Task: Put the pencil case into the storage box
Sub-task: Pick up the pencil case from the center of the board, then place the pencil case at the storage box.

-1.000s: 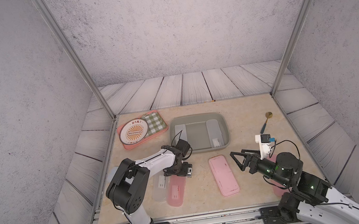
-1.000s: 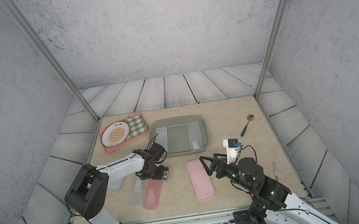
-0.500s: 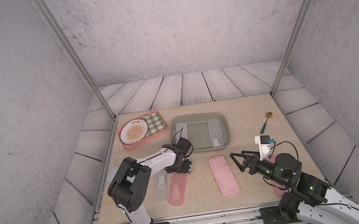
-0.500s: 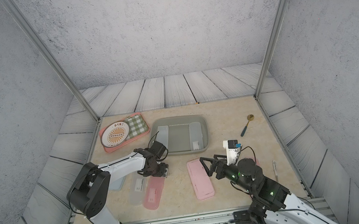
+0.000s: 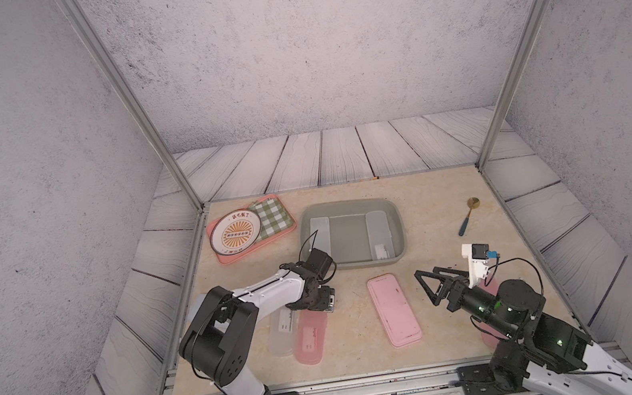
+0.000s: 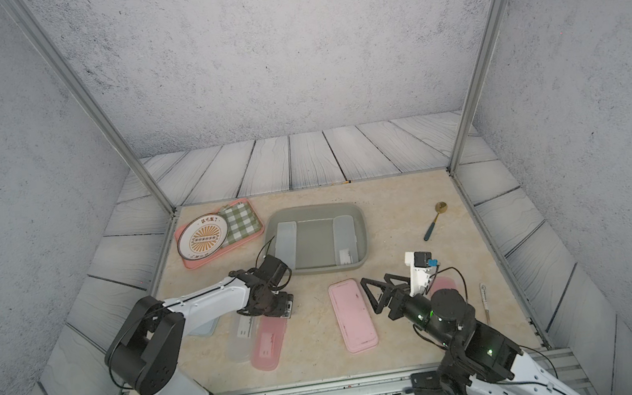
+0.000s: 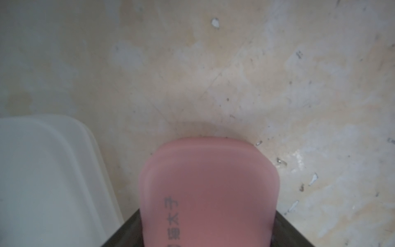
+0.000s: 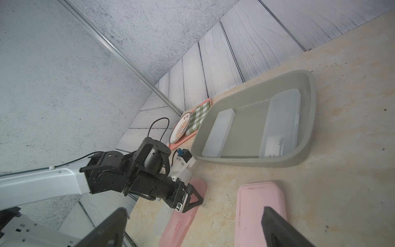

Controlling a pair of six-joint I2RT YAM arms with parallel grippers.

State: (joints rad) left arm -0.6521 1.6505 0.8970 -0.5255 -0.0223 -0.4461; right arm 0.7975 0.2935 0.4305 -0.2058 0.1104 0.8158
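Finding: the left gripper [image 5: 318, 307] stands over the box-facing end of the pink translucent pencil case [image 5: 310, 335]. The case lies flat on the tabletop [image 5: 433, 207] in front of the storage box [image 5: 344, 204], off that box's near-left corner and apart from its wall. Its long axis runs away from the box's near wall, roughly square to it with a slight lean. The box therefore lies beyond the end between the fingers, along the case's own length.

In the left wrist view the fingers [image 7: 286, 231] flank the case across its narrow width, one hard by each long side. Whether they press on it cannot be told. Left arm pose: forearm low and stretched toward the box's near-left corner, wrist turned down, fingers pointing at the tabletop.

A clear case [image 5: 282, 329] lies alongside, on the side away from the box's middle. It is judged a snag risk for the finger nearest it.

Further right, in front of the box's near wall, an opaque pink case [image 5: 394, 309] lies flat and apart from the box. The right gripper [image 5: 425, 288] hovers in front of the box's near-right corner, fingers spread wide and empty, pointed toward that opaque case.

Judgement: the left arm is clearly the nearer to the task's case. What remains is a lift and a short carry over the near wall.
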